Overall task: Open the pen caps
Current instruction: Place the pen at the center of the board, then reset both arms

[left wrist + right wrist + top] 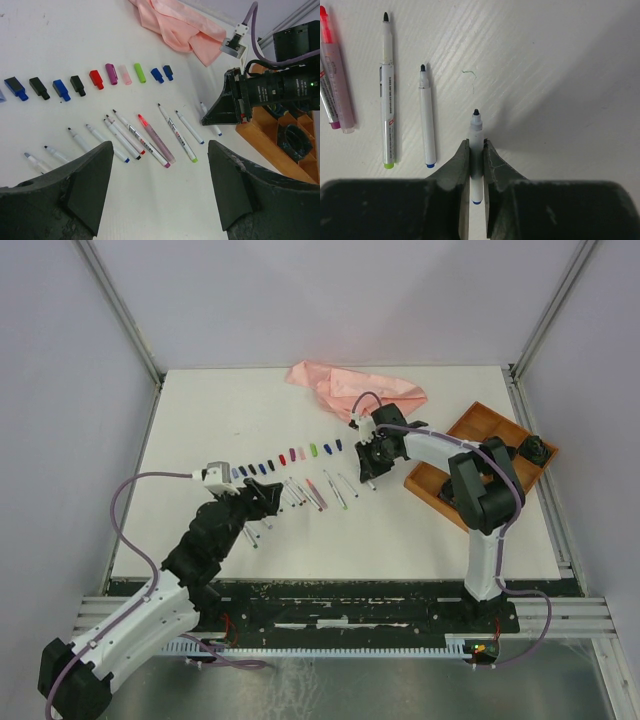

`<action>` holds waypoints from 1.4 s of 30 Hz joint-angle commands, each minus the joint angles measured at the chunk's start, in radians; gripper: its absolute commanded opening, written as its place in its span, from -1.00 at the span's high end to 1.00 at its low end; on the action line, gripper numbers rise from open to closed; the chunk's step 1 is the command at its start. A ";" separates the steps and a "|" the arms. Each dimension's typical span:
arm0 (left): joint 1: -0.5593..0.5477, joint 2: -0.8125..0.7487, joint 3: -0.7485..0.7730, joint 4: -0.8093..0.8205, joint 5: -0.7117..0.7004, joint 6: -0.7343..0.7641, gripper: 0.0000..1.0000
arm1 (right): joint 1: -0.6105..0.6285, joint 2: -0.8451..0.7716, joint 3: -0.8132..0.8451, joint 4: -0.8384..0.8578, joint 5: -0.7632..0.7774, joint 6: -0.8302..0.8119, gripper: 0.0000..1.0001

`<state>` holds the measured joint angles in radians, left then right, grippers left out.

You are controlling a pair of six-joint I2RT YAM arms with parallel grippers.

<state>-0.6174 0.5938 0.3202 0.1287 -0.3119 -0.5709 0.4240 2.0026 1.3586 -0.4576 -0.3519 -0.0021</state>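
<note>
Top external view gives us the broad white counter. Two rows run across its middle. The thin white pen barrels lie on the near side. The short coloured plastic pen caps sit beyond them toward the far edge, each well apart from any barrel, in blue, black, red, magenta, pink, lime and navy.

Every barrel we can make out shows a bare tip, so we judge the task nearly finished. The right gripper has its jaws together on a blue-ended white pen. That pen is uncapped and low over the counter at the end of the pen row nearest the right edge. We judge that laying it down and letting go is about all that remains.

The left gripper holds nothing, its jaws wide apart above the pen row. From above, the left arm covers the barrels nearest the left edge. The left wrist view shows bare tips there too, though a pale cap at its picture edge is cut off.

Around the rows, a compartmented wooden tray sits at the right edge behind the right arm. A crumpled pink cloth lies along the far edge. Neither touches the rows, and we see nothing blocking the put-down spot.
</note>
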 commanded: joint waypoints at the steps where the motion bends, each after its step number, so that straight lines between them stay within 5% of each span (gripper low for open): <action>1: 0.003 -0.027 -0.011 -0.002 0.001 -0.048 -0.64 | 0.017 0.018 0.048 -0.006 0.052 -0.005 0.63; 11: 0.002 -0.048 -0.004 -0.021 0.024 -0.067 -0.65 | 0.019 -0.017 0.059 -0.024 0.056 -0.013 0.26; 16: 0.002 -0.039 0.028 -0.035 0.038 -0.043 -0.71 | 0.016 -0.077 0.063 -0.044 0.055 -0.051 0.24; 20: 0.002 -0.014 0.064 -0.010 0.054 0.007 -0.99 | 0.013 -0.173 0.064 -0.073 0.039 -0.117 0.24; 26: 0.041 0.073 0.209 0.008 0.109 0.089 -0.98 | -0.015 -0.376 0.055 -0.108 0.019 -0.253 0.23; 29: 0.109 0.123 0.301 0.007 0.210 0.089 -0.99 | -0.042 -0.500 0.024 -0.086 0.031 -0.322 -0.07; 34: 0.245 0.176 0.431 -0.013 0.378 0.048 -0.99 | -0.107 -0.727 -0.074 0.065 0.145 -0.355 -0.97; 37: 0.261 0.203 0.551 -0.108 0.399 0.074 -0.99 | -0.163 -0.828 -0.056 0.099 0.191 -0.290 -0.98; 42: 0.262 0.247 0.784 -0.288 0.419 0.137 -0.98 | -0.209 -0.841 0.176 -0.079 0.229 -0.189 -0.98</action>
<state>-0.3592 0.8314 0.9298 -0.0402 0.0463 -0.5213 0.2337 1.1763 1.3754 -0.4881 -0.1989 -0.2768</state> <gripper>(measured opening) 0.991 0.990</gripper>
